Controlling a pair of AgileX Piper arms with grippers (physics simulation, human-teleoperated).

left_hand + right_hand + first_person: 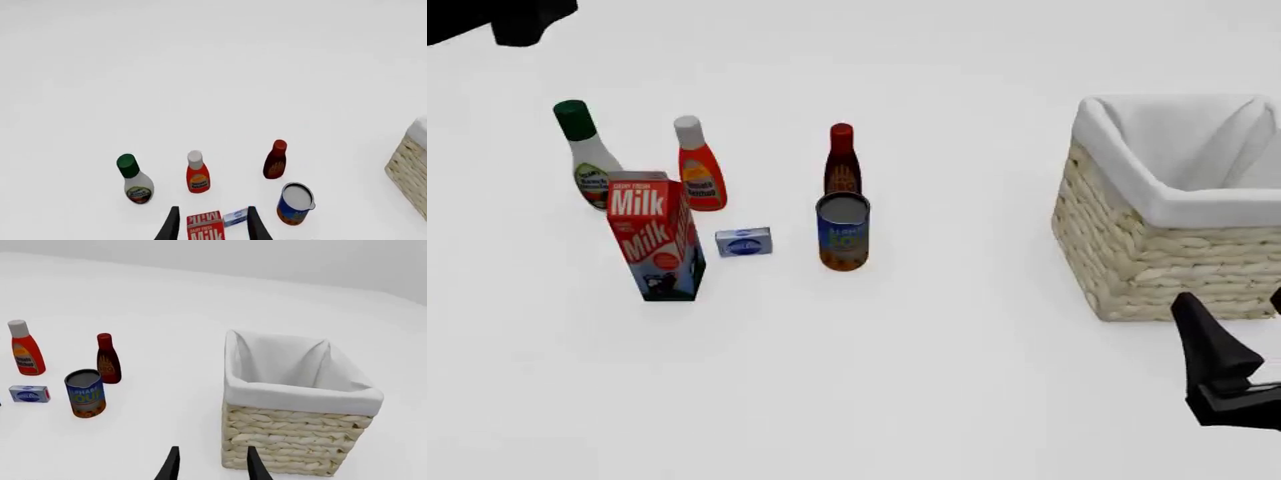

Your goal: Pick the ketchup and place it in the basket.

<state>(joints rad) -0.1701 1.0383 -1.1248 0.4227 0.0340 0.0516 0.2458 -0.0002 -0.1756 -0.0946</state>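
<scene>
Behind milk carton (pixel 654 236), red-orange grey-capped ketchup (pixel 699 166).

Place: a simulated test scene, not a real room.
Sign: a plain white table (pixel 961 400) is filling every view.
Goods: groceries are standing beside a basket (pixel 1161 250).

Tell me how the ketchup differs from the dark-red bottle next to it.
The ketchup is bright red-orange with a pale grey-white cap; the dark-red bottle has a red cap. The ketchup widens toward its base, while the dark-red bottle is slimmer. The ketchup stands just behind the milk carton; the dark-red bottle stands just behind the can. Both stand upright on the table, untouched.
</scene>
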